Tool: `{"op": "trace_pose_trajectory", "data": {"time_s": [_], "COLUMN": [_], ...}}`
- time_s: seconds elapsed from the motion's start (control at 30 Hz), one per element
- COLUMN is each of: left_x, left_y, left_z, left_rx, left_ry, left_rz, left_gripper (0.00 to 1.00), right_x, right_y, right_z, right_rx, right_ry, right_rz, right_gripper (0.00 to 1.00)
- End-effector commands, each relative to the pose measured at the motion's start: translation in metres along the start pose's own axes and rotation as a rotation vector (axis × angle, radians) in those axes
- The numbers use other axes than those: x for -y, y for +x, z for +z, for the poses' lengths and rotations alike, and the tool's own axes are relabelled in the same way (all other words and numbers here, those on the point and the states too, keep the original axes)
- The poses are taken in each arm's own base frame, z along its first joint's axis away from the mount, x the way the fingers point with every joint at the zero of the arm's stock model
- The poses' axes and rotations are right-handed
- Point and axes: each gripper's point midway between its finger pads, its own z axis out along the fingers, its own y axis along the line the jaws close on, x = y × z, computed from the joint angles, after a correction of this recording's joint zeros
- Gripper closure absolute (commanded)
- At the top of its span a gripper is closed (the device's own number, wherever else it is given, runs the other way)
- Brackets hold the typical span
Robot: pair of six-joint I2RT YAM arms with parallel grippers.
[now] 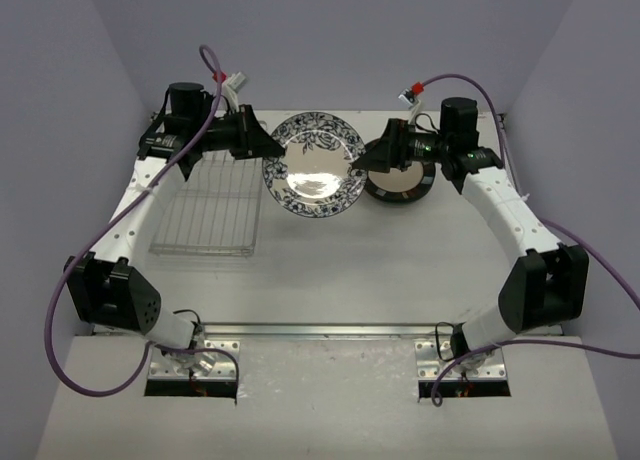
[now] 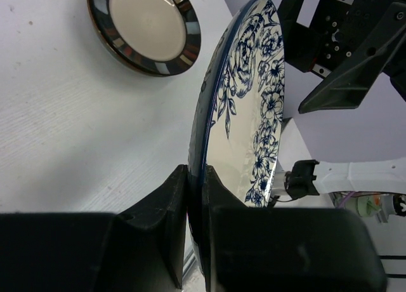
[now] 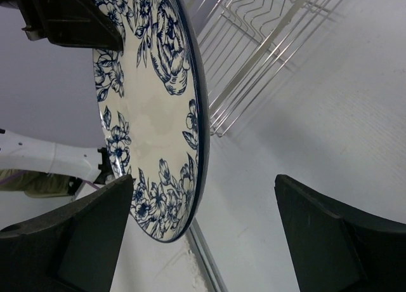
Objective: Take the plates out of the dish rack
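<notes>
White table (image 1: 400, 270), lavender walls (image 1: 60, 80), wire rack (image 1: 210, 215), floral plate (image 1: 315, 166)

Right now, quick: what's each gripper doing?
Left gripper: shut on the rim of the floral plate, holding it on edge.
Right gripper: open, fingers spread wide at the same plate's opposite rim, not clamped.

The overhead camera looks down on the whole table (image 1: 350, 270) from behind, while both wrist cameras face the same flowered plate (image 1: 315, 166) closely, from opposite sides.
</notes>
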Motion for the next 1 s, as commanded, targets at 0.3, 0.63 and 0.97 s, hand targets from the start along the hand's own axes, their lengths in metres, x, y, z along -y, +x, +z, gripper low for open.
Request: {"op": "trace_pose_trajectory", "data": {"time_s": [0.3, 0.63, 0.97], "left_x": [0.024, -0.035, -0.055], "left_y": [-0.014, -0.031, -0.043], "left_z": [0.006, 0.015, 0.007], "left_rx": [0.008, 0.081, 0.132], "left_ry": [0.194, -0.110, -0.220], "left_rz": [0.034, 0.003, 0.000], "left_gripper": [1.00, 0.00, 0.00], "right_x": [-0.015, 0.027, 0.148], "right_y": [-0.004, -0.010, -0.043], "right_z": [0.026, 0.001, -0.088], "right_rx": [-0.021, 0.013, 0.195], "right_ry": [-0.104, -0.051, 0.190], "right_rz": [-0.005, 0.169, 0.358], "right_gripper": [0.86, 1.00, 1.00]}}
